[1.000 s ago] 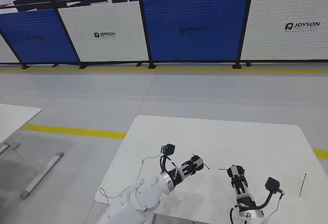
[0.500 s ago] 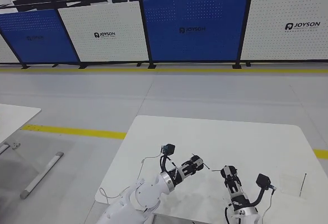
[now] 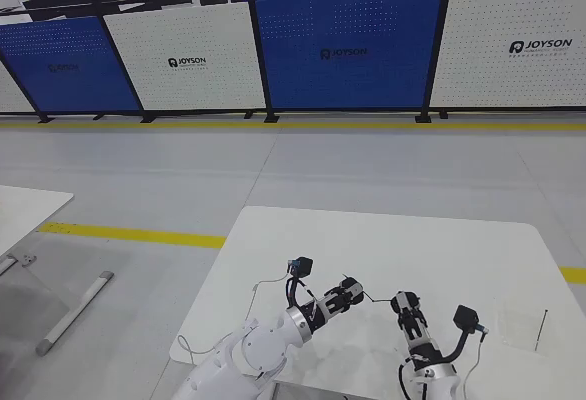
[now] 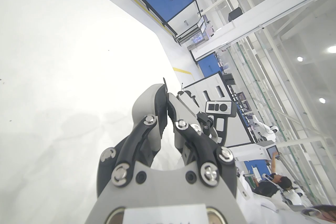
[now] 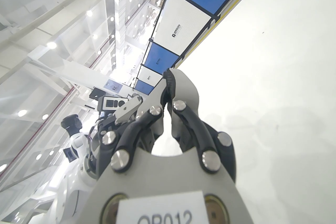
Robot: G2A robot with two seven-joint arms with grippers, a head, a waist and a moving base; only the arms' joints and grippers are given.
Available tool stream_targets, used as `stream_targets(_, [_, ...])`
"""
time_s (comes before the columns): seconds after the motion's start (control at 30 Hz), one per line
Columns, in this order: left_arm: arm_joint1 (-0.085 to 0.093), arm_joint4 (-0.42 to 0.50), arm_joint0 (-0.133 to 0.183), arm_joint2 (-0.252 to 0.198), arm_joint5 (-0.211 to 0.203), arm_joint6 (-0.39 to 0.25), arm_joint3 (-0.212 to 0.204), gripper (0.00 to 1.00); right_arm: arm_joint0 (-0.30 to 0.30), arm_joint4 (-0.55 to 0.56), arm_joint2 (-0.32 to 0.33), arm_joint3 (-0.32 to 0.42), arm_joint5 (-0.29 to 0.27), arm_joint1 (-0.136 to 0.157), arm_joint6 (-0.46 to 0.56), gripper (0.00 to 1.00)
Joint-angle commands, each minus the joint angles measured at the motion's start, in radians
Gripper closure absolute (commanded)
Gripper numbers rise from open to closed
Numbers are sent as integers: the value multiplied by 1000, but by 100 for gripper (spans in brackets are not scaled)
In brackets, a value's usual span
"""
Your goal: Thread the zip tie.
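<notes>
**Left pincer** [image 4: 167, 101]: clenched. Its fingers press together on a thin black zip tie [image 4: 164, 82], and a short end of the tie stands out past the fingertips.

**Left base label** [image 4: 162, 214]: white sticker on the pincer's base. It is cut off at the frame edge and no writing can be read.

**Right pincer** [image 5: 167, 86]: clenched, with ribbed black pads meeting at the tip. Whether anything is pinched between them cannot be told.

**Right base label** [image 5: 162, 209]: white sticker with large dark characters, partly cut off.

**Zip tie, top view:** it runs from the left pincer's tip across to the right pincer's fingertips. Whether it touches them cannot be told. The two pincers face each other, tips near together, over the near part of the desk [image 3: 423, 240].

**Desk:** white and rectangular.

**Second zip tie** [image 3: 541, 330]: black, lying flat on the desk. It is well apart from the right pincer on its outer side, close to the desk's edge.

**Yellow floor line** [image 3: 133, 235]: painted stripe on the grey floor, running behind the desk beyond both pincers.

**Partition panels** [image 3: 348, 55]: a row of blue and white perforated boards, farthest from the pincers. Each carries a small printed logo near its middle.
</notes>
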State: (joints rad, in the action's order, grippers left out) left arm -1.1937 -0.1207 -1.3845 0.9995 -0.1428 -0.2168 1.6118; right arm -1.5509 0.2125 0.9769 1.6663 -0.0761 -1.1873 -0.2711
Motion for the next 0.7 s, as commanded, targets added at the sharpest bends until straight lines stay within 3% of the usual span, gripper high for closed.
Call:
stream_targets(0.0, [0,0,0,0,0,0,0,100,0,4,0,-1,3,-3,3,100])
stream_targets(0.67, [0,0,0,0,0,0,0,100,-6,23,8,-18,-18,-19,15,100])
